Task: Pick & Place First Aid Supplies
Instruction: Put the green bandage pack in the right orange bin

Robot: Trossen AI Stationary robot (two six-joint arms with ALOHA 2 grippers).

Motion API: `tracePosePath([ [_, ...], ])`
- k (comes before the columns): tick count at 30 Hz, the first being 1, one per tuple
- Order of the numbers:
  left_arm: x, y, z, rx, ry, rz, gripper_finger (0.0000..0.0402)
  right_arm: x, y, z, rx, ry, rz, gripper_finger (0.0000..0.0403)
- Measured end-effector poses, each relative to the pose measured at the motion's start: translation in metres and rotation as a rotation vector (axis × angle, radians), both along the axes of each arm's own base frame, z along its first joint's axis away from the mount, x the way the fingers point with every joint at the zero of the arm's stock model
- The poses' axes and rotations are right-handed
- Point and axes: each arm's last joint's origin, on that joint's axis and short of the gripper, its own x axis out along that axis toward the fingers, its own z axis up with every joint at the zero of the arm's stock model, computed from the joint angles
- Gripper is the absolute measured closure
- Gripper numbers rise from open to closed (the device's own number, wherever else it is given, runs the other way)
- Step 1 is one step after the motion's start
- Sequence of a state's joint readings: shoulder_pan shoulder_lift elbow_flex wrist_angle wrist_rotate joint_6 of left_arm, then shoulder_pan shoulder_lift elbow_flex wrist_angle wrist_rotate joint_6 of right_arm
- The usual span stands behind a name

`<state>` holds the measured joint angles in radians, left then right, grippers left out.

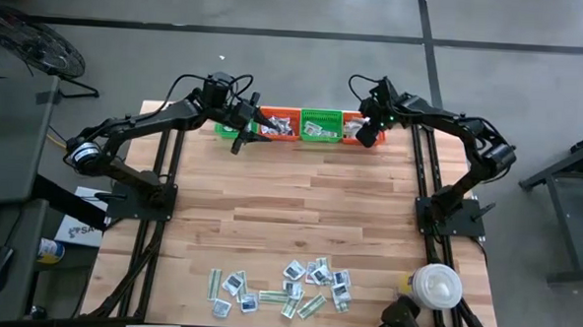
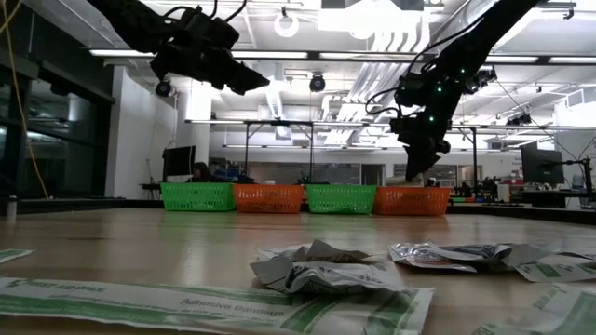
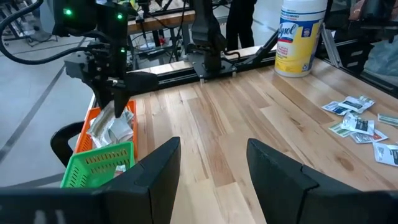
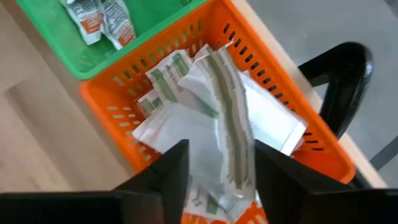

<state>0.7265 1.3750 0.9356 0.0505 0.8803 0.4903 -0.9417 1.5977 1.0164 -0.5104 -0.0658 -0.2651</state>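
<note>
Right pincer [image 4: 214,165] apart around packet [image 4: 227,118].

The middle of the worktop [image 1: 299,213] lies bare from side to side, open to a pass between the row of baskets [image 1: 298,125] along the far edge and the scattered packets [image 1: 284,288] near the front edge. A white lidded container [image 1: 436,286] blocks the front right corner. Above the far edge, the left pincer [image 1: 239,142] and right pincer [image 1: 369,133] crowd the baskets.
</note>
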Motion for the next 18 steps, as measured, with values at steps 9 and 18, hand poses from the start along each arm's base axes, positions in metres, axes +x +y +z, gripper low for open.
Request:
tracePosePath([
  [9, 0.000, 0.001, 0.000, 0.005, 0.006, 0.021, 0.0220, -0.006, 0.010, 0.023, -0.024, -0.056, -0.018, 0.0195],
  [18, 0.004, -0.003, -0.001, -0.006, 0.018, 0.037, 0.0220, -0.017, 0.032, 0.069, -0.163, -0.160, -0.001, 0.0191],
])
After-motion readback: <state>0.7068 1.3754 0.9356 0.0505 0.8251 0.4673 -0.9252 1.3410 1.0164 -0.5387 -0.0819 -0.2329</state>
